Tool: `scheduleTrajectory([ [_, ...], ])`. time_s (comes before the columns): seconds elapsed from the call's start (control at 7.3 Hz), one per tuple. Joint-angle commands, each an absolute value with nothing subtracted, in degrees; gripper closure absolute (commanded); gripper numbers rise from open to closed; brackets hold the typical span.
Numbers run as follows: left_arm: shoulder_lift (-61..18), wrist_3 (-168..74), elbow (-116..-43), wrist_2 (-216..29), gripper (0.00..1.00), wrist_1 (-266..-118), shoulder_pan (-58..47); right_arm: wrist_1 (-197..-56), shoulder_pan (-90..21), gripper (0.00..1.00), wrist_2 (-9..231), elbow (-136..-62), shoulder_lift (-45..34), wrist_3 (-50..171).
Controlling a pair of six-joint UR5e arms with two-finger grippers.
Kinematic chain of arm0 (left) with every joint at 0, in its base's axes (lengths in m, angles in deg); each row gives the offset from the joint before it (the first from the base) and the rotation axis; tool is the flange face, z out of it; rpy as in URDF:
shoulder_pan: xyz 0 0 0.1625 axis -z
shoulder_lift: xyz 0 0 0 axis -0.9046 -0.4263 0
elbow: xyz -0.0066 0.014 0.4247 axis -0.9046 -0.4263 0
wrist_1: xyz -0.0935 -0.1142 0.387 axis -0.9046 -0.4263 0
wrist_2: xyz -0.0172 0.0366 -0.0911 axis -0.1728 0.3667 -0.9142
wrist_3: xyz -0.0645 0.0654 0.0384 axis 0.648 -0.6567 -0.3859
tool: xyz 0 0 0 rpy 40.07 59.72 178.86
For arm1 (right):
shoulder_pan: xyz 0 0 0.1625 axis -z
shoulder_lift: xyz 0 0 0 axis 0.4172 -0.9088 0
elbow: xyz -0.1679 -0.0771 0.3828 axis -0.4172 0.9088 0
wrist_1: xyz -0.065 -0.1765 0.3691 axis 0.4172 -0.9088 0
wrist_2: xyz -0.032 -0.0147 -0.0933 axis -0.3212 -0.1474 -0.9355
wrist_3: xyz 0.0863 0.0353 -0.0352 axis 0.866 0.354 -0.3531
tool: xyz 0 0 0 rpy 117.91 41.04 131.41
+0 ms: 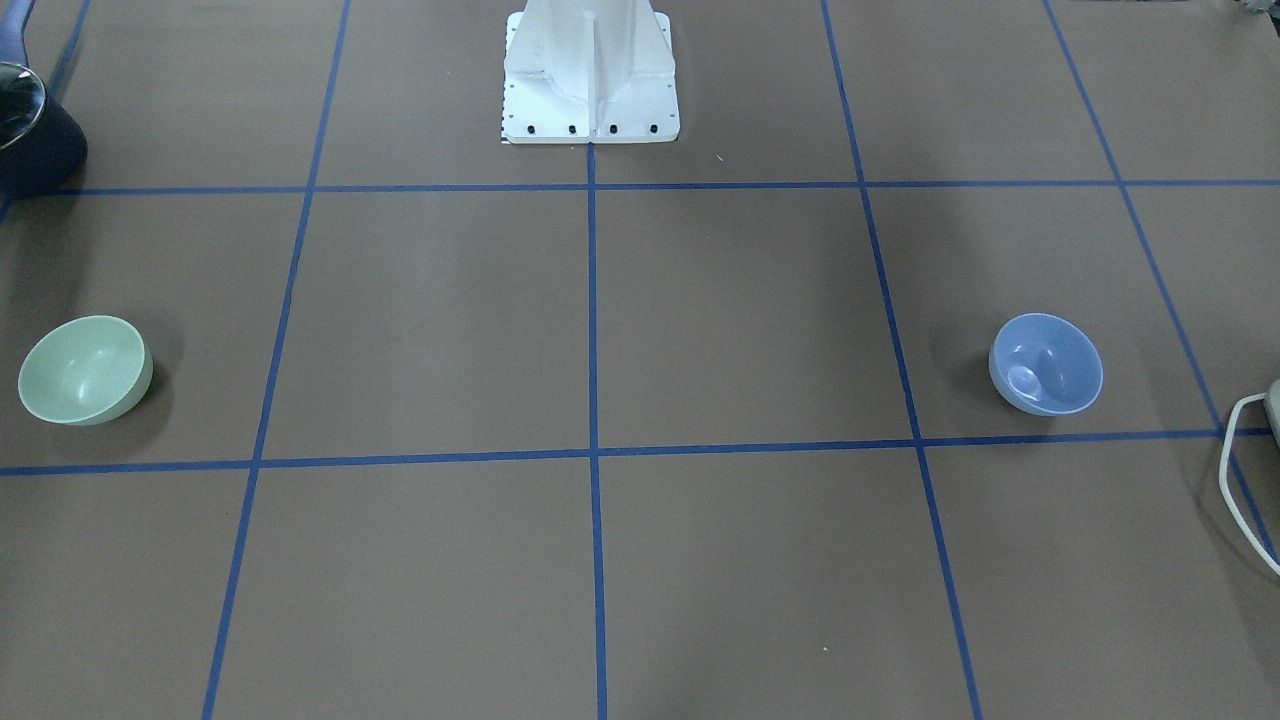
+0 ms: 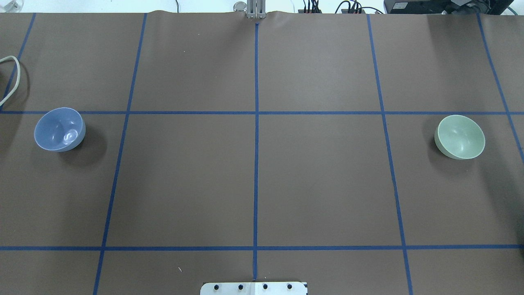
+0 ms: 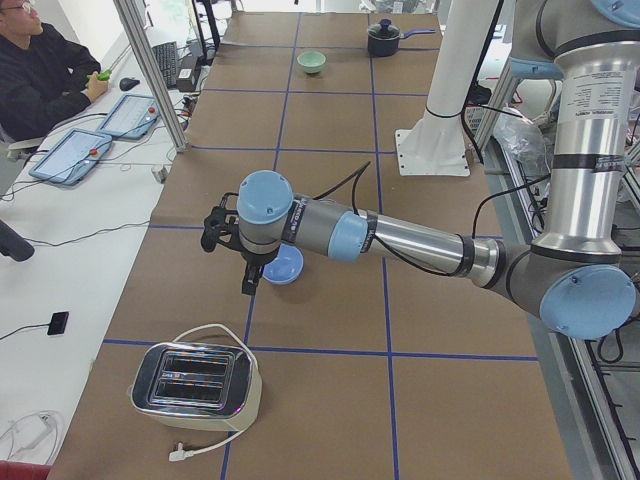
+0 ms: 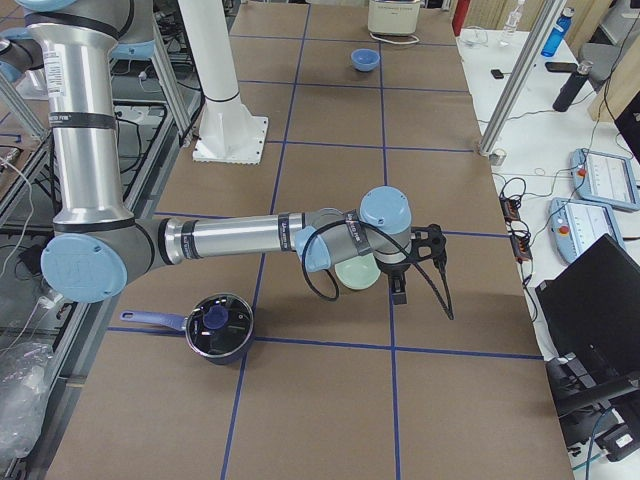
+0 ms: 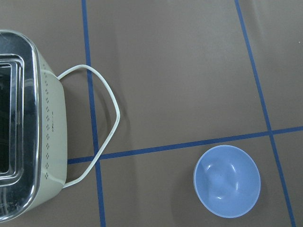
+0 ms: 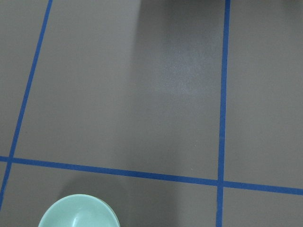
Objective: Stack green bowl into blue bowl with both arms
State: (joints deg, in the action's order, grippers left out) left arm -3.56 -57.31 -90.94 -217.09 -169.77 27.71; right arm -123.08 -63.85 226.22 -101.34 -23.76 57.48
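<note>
The green bowl (image 1: 85,368) stands upright on the brown table at the robot's right end; it also shows in the overhead view (image 2: 460,136) and at the bottom edge of the right wrist view (image 6: 78,213). The blue bowl (image 1: 1046,363) stands upright at the left end, also in the overhead view (image 2: 59,129) and the left wrist view (image 5: 227,180). The left gripper (image 3: 246,280) hangs above and just beside the blue bowl (image 3: 287,266). The right gripper (image 4: 398,288) hangs above, beside the green bowl (image 4: 355,273). I cannot tell whether either is open or shut.
A chrome toaster (image 3: 195,385) with a white cord (image 5: 106,99) sits past the blue bowl at the left table end. A dark lidded pot (image 4: 218,325) sits near the green bowl. The white pedestal base (image 1: 590,75) stands at the robot's side. Blue tape lines grid the table.
</note>
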Motion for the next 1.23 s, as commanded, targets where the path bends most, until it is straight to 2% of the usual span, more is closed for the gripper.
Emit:
scheduleTrajectory([
  [0.0,-5.0,-55.3,-90.6,-216.8,0.02,-169.8,25.1,-123.0,-63.8,0.0,226.5,-104.8,-25.4,58.4],
  [0.41,-6.8,-53.7,-89.1,-214.1,0.02,-170.2,22.3,-123.8,-63.3,0.0,226.2,-104.9,-25.5,58.5],
  [0.68,-11.3,-52.3,-82.0,-214.1,0.02,-174.2,19.5,-123.7,-60.8,0.0,225.2,-104.2,-25.6,58.5],
  [1.1,-11.5,-39.7,-75.2,-208.4,0.02,-191.9,12.9,-123.4,-56.5,0.0,225.2,-104.8,-28.1,58.0],
])
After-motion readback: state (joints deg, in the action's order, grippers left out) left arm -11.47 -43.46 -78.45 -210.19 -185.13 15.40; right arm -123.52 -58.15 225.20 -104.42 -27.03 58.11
